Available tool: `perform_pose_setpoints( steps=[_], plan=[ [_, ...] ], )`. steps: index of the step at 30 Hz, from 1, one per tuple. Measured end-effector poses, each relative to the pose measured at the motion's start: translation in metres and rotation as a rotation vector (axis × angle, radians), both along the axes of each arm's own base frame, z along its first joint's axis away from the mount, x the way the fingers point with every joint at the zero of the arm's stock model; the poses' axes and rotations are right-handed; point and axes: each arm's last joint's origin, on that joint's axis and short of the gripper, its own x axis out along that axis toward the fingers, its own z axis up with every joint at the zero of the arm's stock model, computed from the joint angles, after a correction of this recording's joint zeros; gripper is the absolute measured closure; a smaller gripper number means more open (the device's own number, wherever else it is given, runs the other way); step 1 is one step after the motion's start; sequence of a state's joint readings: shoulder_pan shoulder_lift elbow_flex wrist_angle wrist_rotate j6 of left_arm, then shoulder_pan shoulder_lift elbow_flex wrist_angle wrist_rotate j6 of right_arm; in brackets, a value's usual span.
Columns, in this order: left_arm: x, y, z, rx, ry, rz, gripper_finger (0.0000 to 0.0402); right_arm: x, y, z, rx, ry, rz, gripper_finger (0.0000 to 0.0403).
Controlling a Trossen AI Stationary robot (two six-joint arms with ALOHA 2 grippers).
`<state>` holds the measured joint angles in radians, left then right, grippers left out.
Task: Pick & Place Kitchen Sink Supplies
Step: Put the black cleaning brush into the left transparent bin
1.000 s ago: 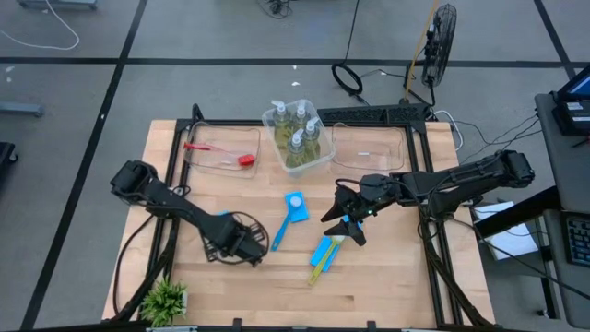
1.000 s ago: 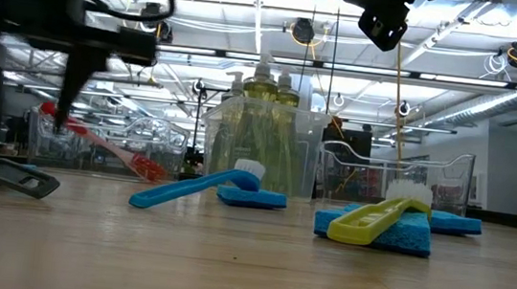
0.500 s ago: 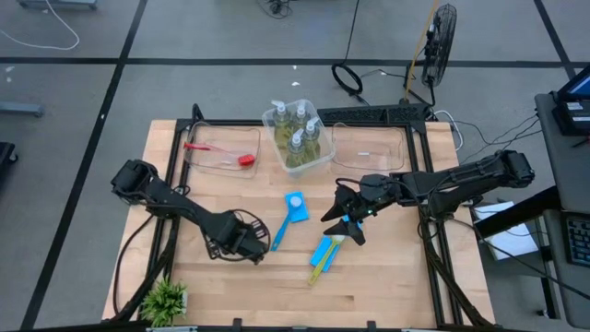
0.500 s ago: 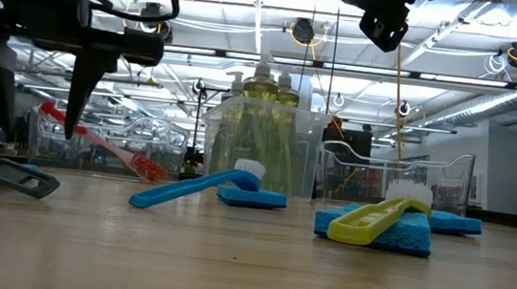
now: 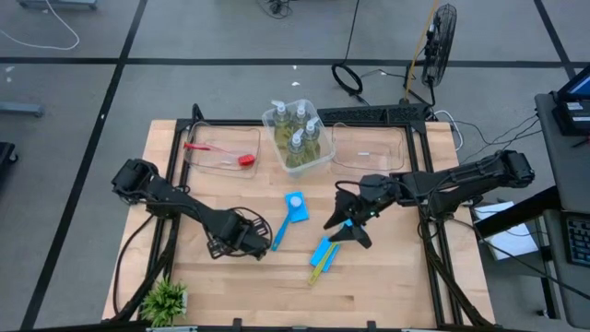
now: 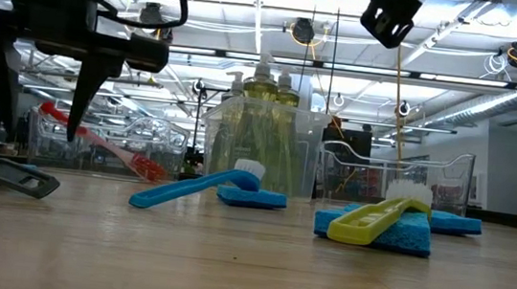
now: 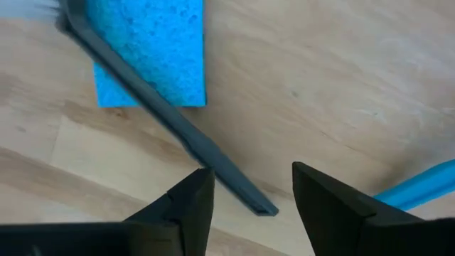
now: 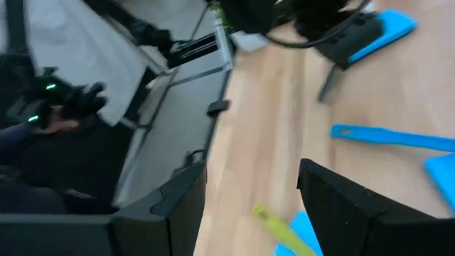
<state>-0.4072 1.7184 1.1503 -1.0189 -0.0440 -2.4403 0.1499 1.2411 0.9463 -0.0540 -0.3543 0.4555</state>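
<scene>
A black dish brush (image 7: 156,114) lies slanted across a blue sponge (image 7: 156,43), its handle end on the wood. My left gripper (image 7: 249,213) hangs open above that handle end, pointing down, fingertips clear of the table in the low view (image 6: 39,112). My right gripper (image 5: 346,223) hovers open, high over the table's middle right. A blue brush (image 5: 281,226) rests its head on a second sponge (image 5: 297,210). A yellow-green brush (image 5: 320,258) lies on a third sponge (image 6: 394,231). Pump bottles (image 5: 297,134) stand in the middle bin, and a red brush (image 5: 221,152) lies in the left bin.
A clear bin (image 5: 369,148) stands at the back right, beside the bottle bin. A small green plant (image 5: 166,300) sits at the near left corner. Bare wood stretches along the near edge. Cables and a fan lie on the floor beyond the table's far edge.
My right gripper has swung a little at the wrist while staying in place above the table. The brushes and sponges lie as before.
</scene>
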Motion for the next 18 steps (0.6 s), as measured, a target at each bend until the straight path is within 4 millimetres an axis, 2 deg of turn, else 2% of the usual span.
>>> perform_pose_setpoints(
  steps=[12, 18],
  plan=[
    [0.003, 0.009, 0.000, -0.017, 0.012, 0.036, 0.0188, 0.000, 0.001, 0.000, -0.009, -0.017, 0.052, 0.0193],
    [0.008, 0.004, -0.016, -0.060, 0.078, 0.037, 0.0187, 0.000, 0.001, 0.001, -0.017, -0.023, 0.055, 0.0193]
  ],
)
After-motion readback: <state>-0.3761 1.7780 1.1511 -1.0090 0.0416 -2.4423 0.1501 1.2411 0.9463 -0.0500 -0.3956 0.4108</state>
